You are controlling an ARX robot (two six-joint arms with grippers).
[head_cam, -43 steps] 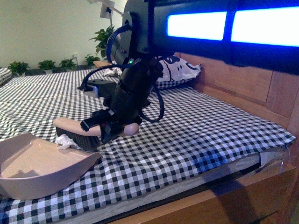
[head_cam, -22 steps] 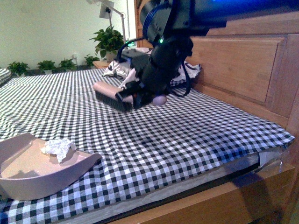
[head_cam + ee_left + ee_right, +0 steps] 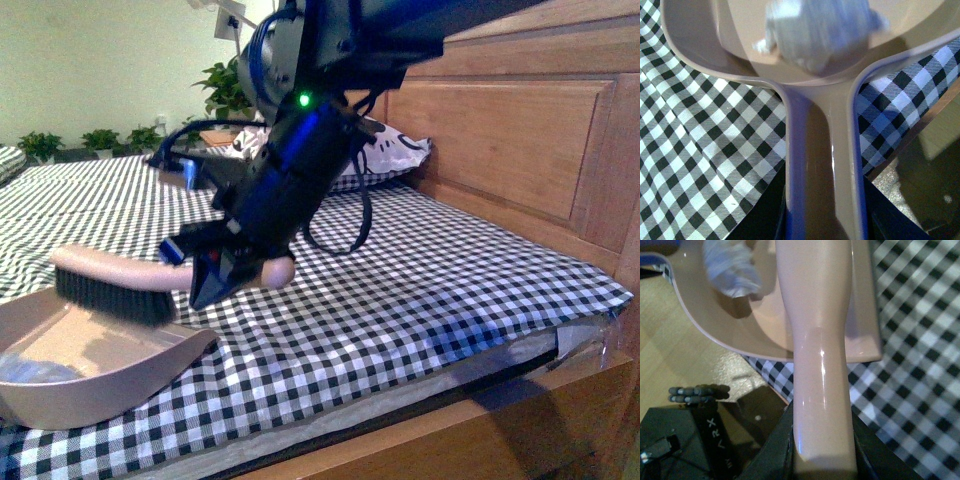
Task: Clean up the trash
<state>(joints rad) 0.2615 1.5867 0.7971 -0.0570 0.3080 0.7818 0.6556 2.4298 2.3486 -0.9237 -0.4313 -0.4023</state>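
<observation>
The pale pinkish dustpan [image 3: 95, 385] rests on the checked bedspread at the front left. My left gripper [image 3: 822, 210] is shut on its handle [image 3: 820, 150]; it is out of the front view. The white wad of trash lies inside the pan, blurred in the left wrist view [image 3: 815, 30] and visible in the right wrist view [image 3: 732, 267]; in the front view it shows at the pan's left. My right gripper [image 3: 225, 265] is shut on the brush handle [image 3: 820, 365] and holds the dark-bristled brush [image 3: 110, 285] just over the pan's open mouth.
A white pillow with black prints [image 3: 385, 145] lies at the back against the wooden headboard [image 3: 520, 140]. The bed's front edge [image 3: 420, 400] runs along the wooden frame. Potted plants [image 3: 230, 90] stand behind. A black ARX part of my own body shows in the right wrist view.
The trash went from the pan's lip into the pan. My right arm swung the brush up and away over the bed, then back down to the pan's mouth. The dustpan stayed put.
</observation>
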